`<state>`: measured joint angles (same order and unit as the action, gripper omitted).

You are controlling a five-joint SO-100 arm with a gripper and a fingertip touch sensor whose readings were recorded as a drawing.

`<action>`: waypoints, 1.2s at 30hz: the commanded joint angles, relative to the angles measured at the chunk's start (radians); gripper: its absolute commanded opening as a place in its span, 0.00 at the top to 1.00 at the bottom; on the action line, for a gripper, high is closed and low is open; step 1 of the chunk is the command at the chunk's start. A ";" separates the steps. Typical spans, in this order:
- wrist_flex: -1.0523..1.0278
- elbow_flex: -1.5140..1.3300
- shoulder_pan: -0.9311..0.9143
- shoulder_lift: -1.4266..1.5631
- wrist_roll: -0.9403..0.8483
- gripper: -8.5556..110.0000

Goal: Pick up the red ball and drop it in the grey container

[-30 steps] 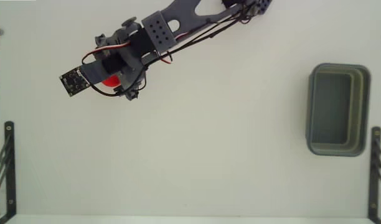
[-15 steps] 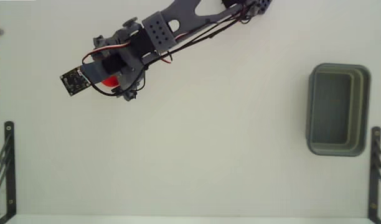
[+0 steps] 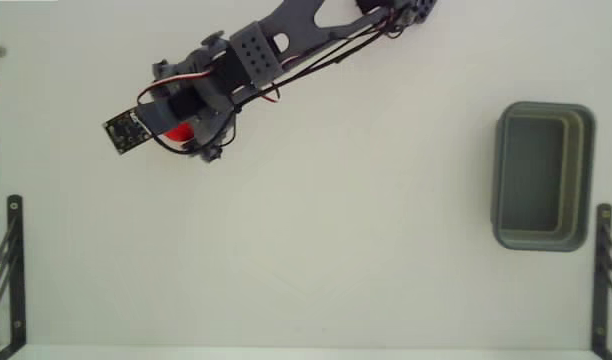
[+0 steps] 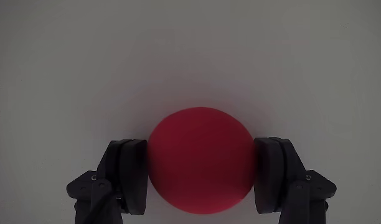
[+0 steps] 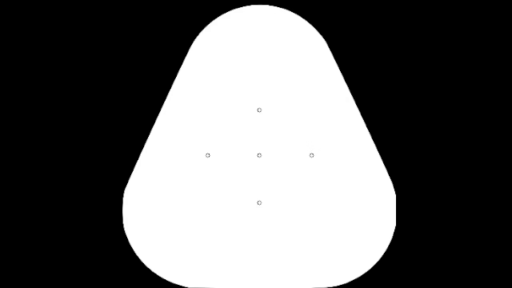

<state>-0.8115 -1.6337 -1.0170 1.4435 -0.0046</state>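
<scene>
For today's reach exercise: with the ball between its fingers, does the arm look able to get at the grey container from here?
Probably yes: only bare table lies between the gripper and the grey container, which stands open and empty.

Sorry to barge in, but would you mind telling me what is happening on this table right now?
A single robot arm is picking up a red ball. Its end effector has a finger pressed against each side of the ball, as the wrist view shows. In the fixed view this is at the upper left of the white table, while the grey container sits empty far off at the right edge.
</scene>
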 commanded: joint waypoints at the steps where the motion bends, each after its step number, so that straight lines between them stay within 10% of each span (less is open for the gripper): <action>1: 0.014 0.001 -0.009 0.038 0.005 0.00; 36: 0.061 -0.039 -0.009 0.030 0.005 0.00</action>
<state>-0.7532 -1.6659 -1.0170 1.4450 -0.0046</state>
